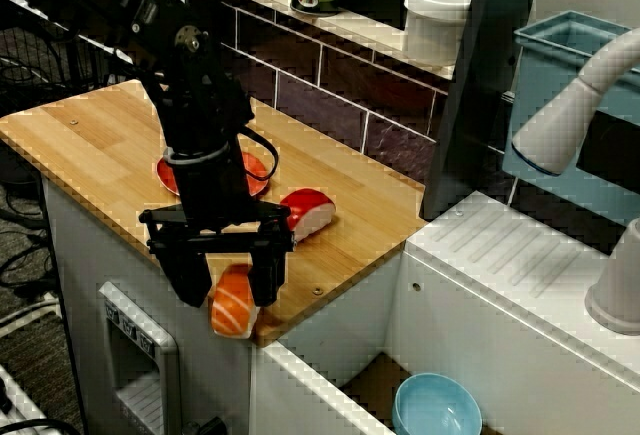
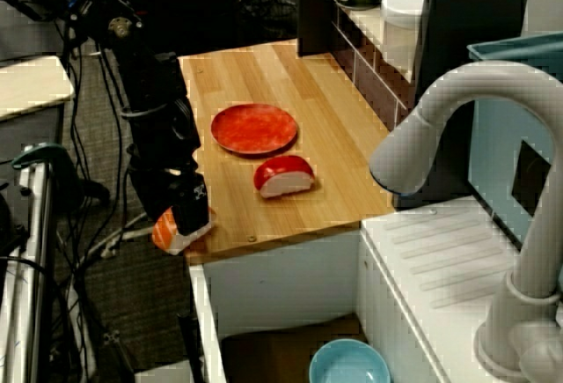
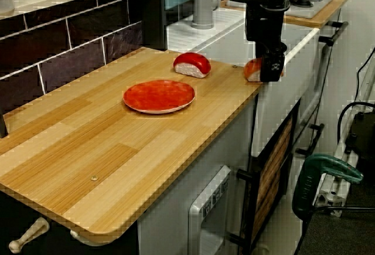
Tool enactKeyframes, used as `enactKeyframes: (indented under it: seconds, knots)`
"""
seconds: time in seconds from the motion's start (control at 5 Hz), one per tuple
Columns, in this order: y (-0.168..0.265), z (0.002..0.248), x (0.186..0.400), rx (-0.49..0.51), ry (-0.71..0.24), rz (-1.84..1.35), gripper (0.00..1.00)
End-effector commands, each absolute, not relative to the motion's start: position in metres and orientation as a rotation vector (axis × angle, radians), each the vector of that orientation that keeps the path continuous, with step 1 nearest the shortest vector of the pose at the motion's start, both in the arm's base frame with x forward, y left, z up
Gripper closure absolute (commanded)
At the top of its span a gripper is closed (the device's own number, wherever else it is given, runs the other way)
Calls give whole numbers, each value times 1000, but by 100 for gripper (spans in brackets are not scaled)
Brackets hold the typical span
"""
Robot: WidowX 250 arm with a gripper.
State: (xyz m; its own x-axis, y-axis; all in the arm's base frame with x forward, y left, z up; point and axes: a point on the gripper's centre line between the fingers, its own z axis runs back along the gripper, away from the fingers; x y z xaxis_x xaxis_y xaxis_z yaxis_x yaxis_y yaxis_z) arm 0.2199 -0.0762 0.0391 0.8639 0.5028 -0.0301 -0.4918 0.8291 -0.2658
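The wooden counter takes up most of the scene, running along a dark tiled wall. The black arm leans over it and comes down at its front edge. The gripper hangs there pointing straight down, its two dark fingers pressed against either side of the salmon sushi piece, pinching it. Behind the arm, near the middle of the board, lies the red plate, flat and with nothing on it. A light blue bowl sits low down in the open space below the counter, well apart from everything else. The red-topped sushi piece rests on the wood just beside the plate, between it and the sink end. The salmon piece (orange on top, white below) is right at the counter's front edge. In the view from the sink end it juts out past that edge, and in the view along the counter one finger hides part of it.
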Motion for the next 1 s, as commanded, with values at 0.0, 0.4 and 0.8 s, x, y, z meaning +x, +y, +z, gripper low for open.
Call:
enactKeyframes:
  seconds: [0.0, 0.4, 0.8]
  knots:
    - [-72, 38, 228, -281, -41, 536, 100]
    - [-65, 42, 232, -298, -23, 555, 100]
    - [-29, 70, 247, -368, -25, 495, 100]
